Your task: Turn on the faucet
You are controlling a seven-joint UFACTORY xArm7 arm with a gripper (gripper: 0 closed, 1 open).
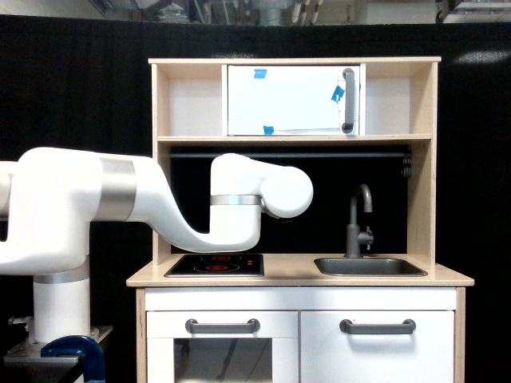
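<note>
I see one faucet upright at the sink's back edge, with open room all round it. My arm's rounded end hangs over the hob, well apart. I cannot tell the pincer's state.

White arm with silver bands, matte grey faucet, pale wood kitchen, black backdrop.

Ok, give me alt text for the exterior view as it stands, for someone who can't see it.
A white robot arm reaches over the toy kitchen's stovetop, its end well short of the grey faucet, which stands untouched behind the sink toward the exterior view's right. The gripper itself is not visible. Above, a white cabinet door with blue tape sits closed on the shelf.
</note>
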